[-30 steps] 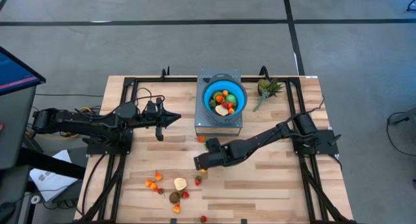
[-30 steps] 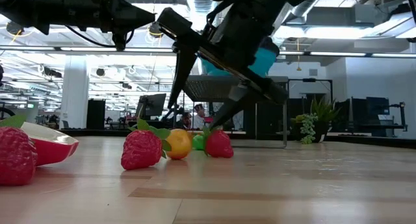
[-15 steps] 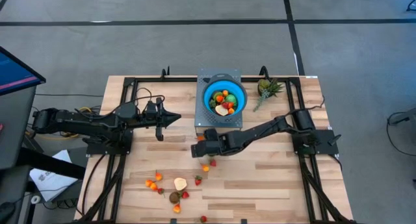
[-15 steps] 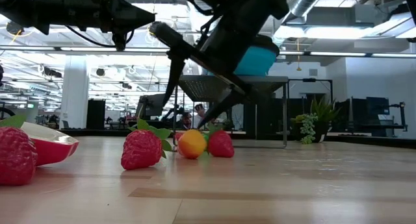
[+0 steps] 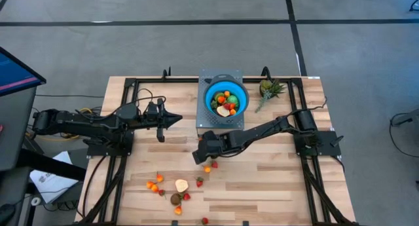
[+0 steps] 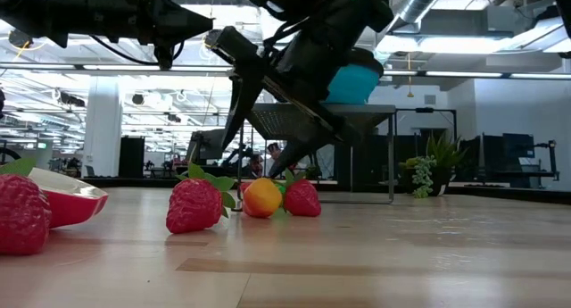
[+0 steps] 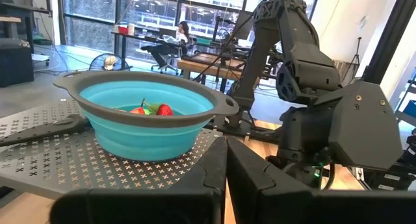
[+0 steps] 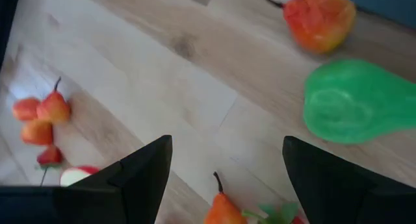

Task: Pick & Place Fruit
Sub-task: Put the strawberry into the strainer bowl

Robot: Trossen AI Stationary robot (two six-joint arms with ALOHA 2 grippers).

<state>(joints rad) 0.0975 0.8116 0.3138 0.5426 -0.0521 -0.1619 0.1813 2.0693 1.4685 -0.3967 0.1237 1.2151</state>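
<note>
Small toy fruit lies on the wooden table. An orange fruit (image 5: 207, 169) and a strawberry (image 5: 214, 164) lie just nearer than my right gripper (image 5: 198, 155). That gripper slants down, open, above the table and touches nothing. In its wrist view a green pear (image 8: 354, 100) and an orange-red pear (image 8: 318, 19) lie beyond the fingers, and an orange pear (image 8: 221, 211) lies between them. The blue bowl (image 5: 226, 99) holds several fruits and stands on a grey perforated stand (image 5: 204, 121). My left gripper (image 5: 178, 120) hangs level and shut at the left, above the table.
A group of fruit (image 5: 171, 188) lies near the front edge, among it an apple slice (image 5: 181, 185) and a brown piece (image 5: 175, 198). A spiky green-leaved piece (image 5: 267, 88) sits at the far right. Black frame rails (image 5: 124, 108) run along both sides.
My right gripper has swung a little toward the far edge and the stand and has rolled about its wrist, staying open. The orange fruit it stood over now lies uncovered and has shifted slightly, up against the strawberry.
</note>
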